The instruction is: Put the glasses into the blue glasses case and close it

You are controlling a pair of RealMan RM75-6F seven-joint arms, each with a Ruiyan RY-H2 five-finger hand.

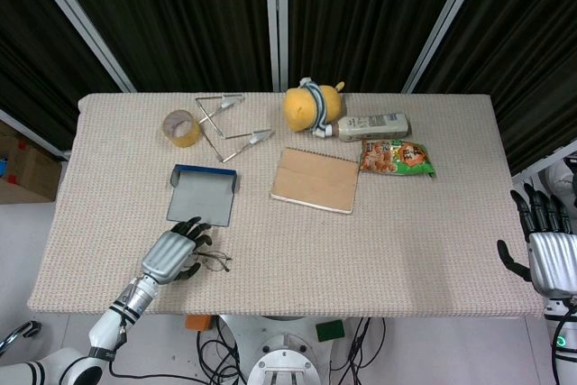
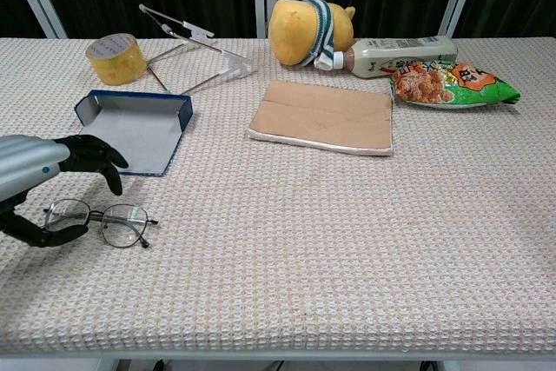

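Observation:
The thin wire-framed glasses (image 2: 102,219) lie flat on the table near the front left edge, also seen in the head view (image 1: 215,261). My left hand (image 2: 39,182) (image 1: 174,256) arches over their left end, fingers apart above the frame and the thumb low beside the left lens; no grip shows. The blue glasses case (image 2: 135,123) (image 1: 204,193) lies open just behind the glasses, its grey inside bare. My right hand (image 1: 547,242) hangs open beyond the table's right edge, fingers spread, seen only in the head view.
A brown notebook (image 2: 321,116) lies mid-table. Along the back stand a yellow tape roll (image 2: 116,58), a folding metal stand (image 2: 195,54), a yellow plush toy (image 2: 308,30), a lying bottle (image 2: 400,54) and a snack bag (image 2: 447,82).

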